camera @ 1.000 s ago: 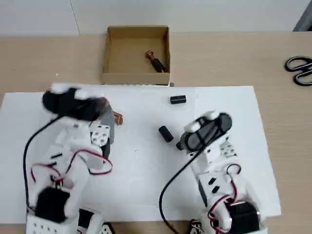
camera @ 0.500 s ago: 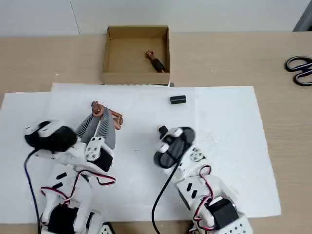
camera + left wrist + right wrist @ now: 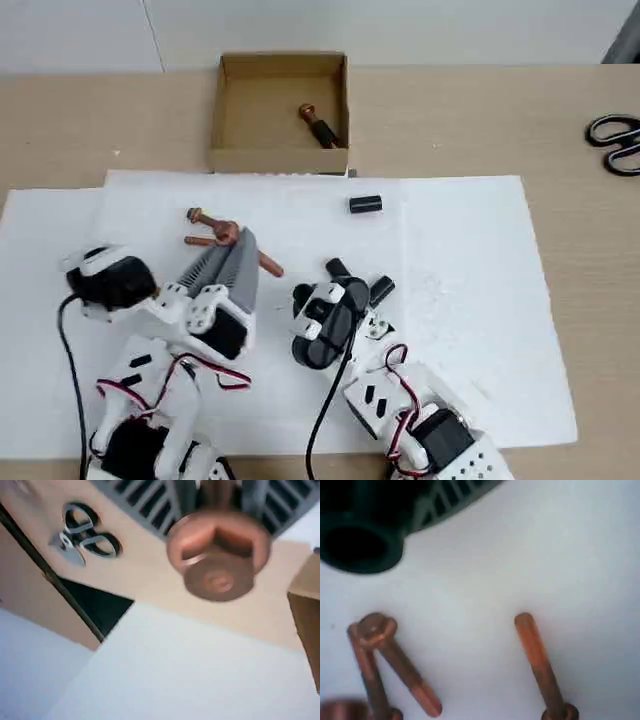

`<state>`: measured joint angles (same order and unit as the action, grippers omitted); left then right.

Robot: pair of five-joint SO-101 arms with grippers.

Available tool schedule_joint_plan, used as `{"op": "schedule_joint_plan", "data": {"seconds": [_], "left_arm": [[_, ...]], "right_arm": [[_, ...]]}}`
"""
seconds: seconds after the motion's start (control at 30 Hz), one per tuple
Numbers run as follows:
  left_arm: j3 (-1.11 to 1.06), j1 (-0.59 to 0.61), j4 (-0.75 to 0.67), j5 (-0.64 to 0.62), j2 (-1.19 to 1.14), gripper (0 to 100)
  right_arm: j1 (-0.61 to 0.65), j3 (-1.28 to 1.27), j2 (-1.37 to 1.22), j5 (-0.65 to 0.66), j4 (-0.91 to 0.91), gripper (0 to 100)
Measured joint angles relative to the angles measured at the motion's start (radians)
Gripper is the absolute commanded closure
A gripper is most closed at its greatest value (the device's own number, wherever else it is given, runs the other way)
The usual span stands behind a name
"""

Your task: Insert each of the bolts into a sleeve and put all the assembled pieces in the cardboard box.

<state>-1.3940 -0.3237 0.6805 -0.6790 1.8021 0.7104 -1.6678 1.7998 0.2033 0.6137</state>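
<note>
Jaws of the left gripper [image 3: 240, 240] are seen from above closed on a copper bolt [image 3: 268, 264], shaft aimed at the black sleeve [image 3: 336, 268] beside the right gripper [image 3: 350, 282]. Left wrist: the bolt's head is clamped. Right wrist: the sleeve's bore is shown; whether gripped cannot be told.

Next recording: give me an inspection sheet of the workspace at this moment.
Surface: wooden table with white paper on it.
Job's things: cardboard box holding one sleeved bolt; three loose bolts on the paper; spare sleeve near the box.
Clutter: scissors at the table edge.
Grippers: left gripper shut on a copper bolt; right gripper at another sleeve.
Cables: black cable along each arm.
Surroundings: nothing seen.
</note>
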Motion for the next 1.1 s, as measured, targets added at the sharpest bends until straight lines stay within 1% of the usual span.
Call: {"op": "schedule_joint_plan", "data": {"seconds": [0.23, 0.47, 0.6, 0.73, 0.93, 1.1], "left_arm": [[-0.003, -0.051, 0.044, -0.002, 0.000, 99], [-0.003, -0.052, 0.052, -0.002, 0.000, 99], [-0.026, -0.083, 0.083, -0.002, 0.000, 99], [-0.052, -0.094, 0.080, -0.002, 0.005, 99], [-0.055, -0.094, 0.077, -0.006, 0.005, 99], [-0.061, -0.095, 0.072, -0.006, 0.005, 99]], "right_arm": [[0.000, 0.000, 0.000, 0.000, -0.028, 99.6], [0.000, 0.002, 0.000, 0.000, -0.028, 99.6], [0.000, 0.003, -0.002, 0.000, -0.028, 99.6], [0.002, 0.003, -0.005, 0.000, -0.028, 99.6], [0.052, 0.003, -0.005, 0.000, -0.028, 99.6], [0.063, 0.003, 0.000, 0.000, -0.028, 99.6]]}}
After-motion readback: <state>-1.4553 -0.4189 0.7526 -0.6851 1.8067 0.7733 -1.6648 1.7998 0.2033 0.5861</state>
